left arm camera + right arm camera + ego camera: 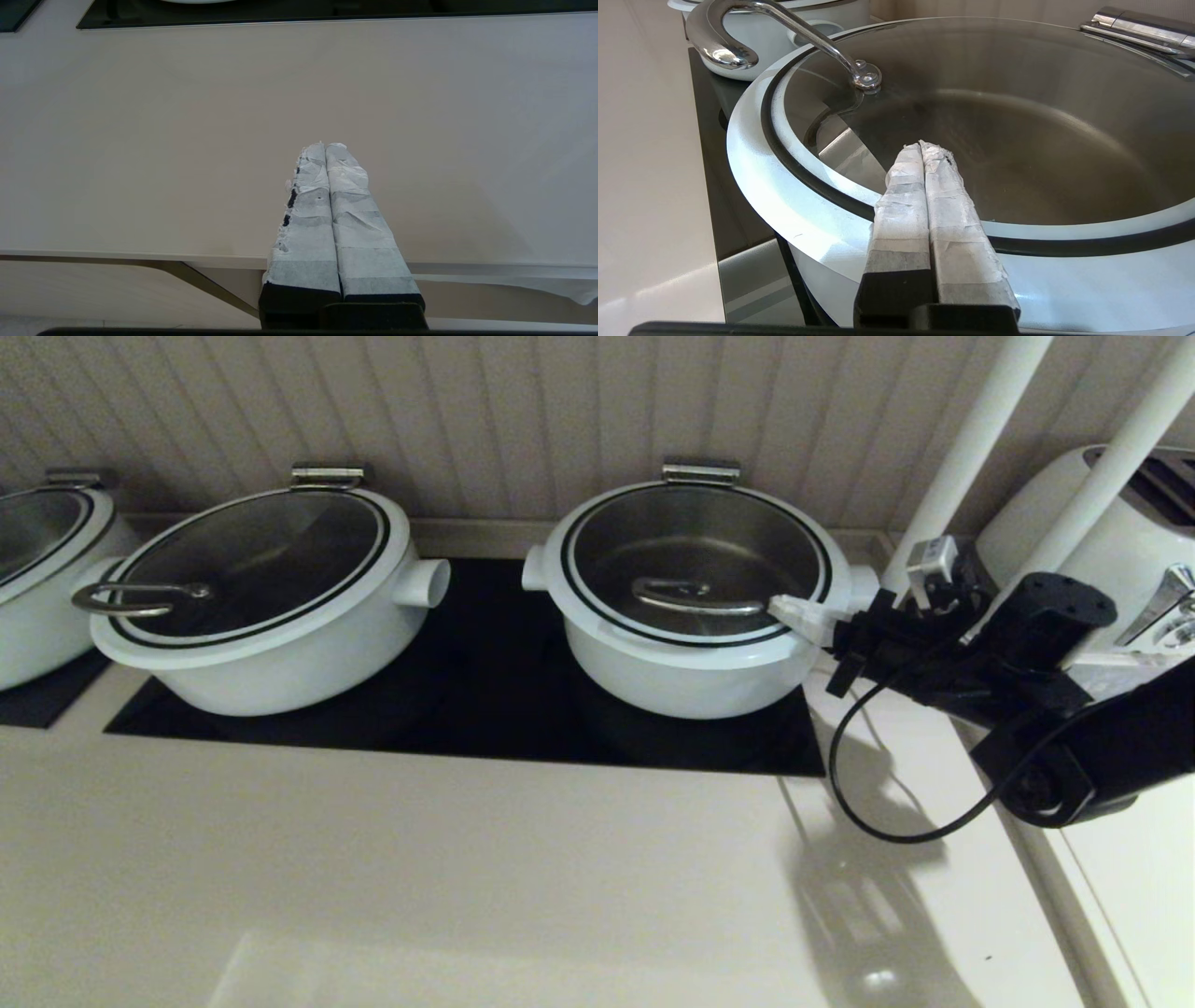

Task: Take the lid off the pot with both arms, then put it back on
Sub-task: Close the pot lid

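The round white pot [686, 677] stands on the black hob with its glass lid [695, 546] lying flat on it. The lid's steel bar handle [695, 597] sits near the front edge and its hinge [700, 471] at the back. My right gripper [782, 607] is shut and empty. It reaches in over the lid's right rim, with its tips just short of the handle's right end. In the right wrist view the shut gripper [922, 144] is over the glass [1041, 140], with the handle [784, 21] beyond. My left gripper [325, 145] is shut and empty above bare counter, out of the head view.
A wider white pot [271, 653] with its own lid stands to the left on the hob [485, 700], and a third pot [37, 588] at the far left. A white toaster [1111, 532] and two white poles [971, 439] are at the right. The wall is right behind the pots.
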Robot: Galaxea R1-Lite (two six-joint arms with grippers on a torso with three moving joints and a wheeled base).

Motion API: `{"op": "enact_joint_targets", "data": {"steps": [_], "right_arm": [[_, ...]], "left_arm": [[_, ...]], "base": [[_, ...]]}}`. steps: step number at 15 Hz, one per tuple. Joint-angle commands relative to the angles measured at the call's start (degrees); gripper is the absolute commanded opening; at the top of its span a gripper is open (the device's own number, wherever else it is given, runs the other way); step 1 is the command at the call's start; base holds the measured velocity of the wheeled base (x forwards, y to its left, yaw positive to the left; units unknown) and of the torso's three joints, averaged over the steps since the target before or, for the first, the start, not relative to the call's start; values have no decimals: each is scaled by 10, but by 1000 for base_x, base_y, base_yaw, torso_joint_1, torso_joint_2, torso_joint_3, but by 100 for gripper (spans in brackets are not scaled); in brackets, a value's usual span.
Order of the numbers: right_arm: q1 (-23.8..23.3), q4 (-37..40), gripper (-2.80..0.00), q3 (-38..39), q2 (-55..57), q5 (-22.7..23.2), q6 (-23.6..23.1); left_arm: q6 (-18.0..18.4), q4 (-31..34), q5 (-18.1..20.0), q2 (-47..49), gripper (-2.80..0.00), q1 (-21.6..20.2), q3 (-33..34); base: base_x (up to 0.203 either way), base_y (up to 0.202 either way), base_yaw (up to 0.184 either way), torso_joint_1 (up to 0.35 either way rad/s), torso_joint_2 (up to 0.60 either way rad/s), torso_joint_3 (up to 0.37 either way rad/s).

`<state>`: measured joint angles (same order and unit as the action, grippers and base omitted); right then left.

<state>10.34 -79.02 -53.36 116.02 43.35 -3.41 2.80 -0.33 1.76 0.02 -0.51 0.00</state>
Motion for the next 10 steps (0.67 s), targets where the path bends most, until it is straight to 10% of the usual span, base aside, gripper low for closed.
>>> {"op": "enact_joint_targets", "data": {"steps": [1, 10], "right_arm": [[0, -3, -280, 0, 1, 2, -1], [-8, 8, -280, 14, -55, 1, 0]], "left_arm": [[0, 0, 0, 0, -280, 0, 0], [0, 0, -1, 0, -280, 0, 0]], "base": [[0, 0, 0, 0, 0, 0], [0, 0, 0, 0, 0, 0]]}}
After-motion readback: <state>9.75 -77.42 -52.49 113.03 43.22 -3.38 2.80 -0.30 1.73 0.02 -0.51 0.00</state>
